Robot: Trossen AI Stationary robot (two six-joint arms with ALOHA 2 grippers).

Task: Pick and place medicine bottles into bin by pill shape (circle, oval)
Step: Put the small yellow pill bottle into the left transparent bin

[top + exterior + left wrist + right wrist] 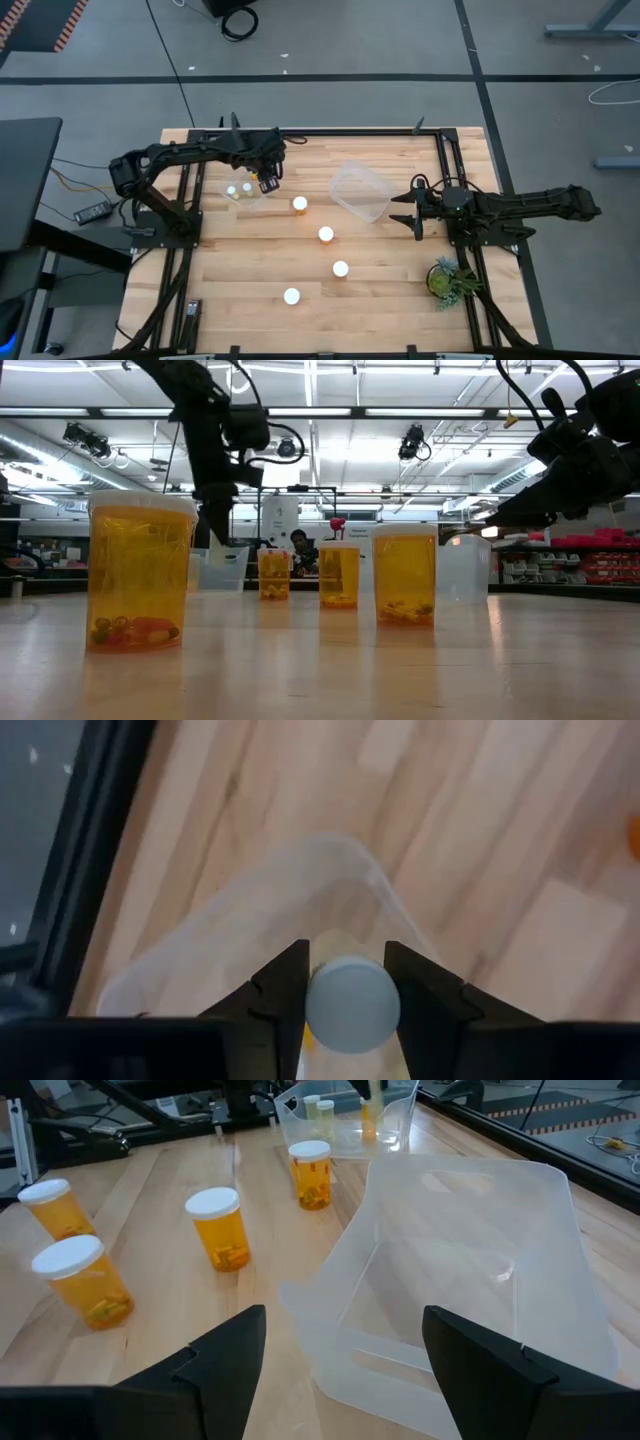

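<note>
While four medicine bottles still stand loose on the wooden table (380, 290), the sorting looks, by my judgement, roughly a third done. Going from largest to smallest: the table carries two clear bins. The bigger-looking clear bin (361, 192) sits near the right arm and, as far as the right wrist view shows, holds nothing yet. The smaller bin (243, 192) near the left arm already holds three bottles (239, 188), two of their caps showing side by side from above. The left arm reaches in from the table's left edge, bent at the elbow, with its wrist turned downward over that smaller bin; the left gripper (346, 982) is clamped on a white-capped bottle (350, 1005), one finger on each side of the cap, directly above the bin's inside. I judge this bottle is about to be let go into that bin. The right arm lies stretched along the table's right side, and the right gripper (408, 211) waits with fingers spread wide, just beside the larger bin and holding nothing. A small green plant (447, 278) stands near the right arm's base, apart from the work. Left to sort are the four loose bottles (326, 234), strung in a loose diagonal between the bins and the near edge.
</note>
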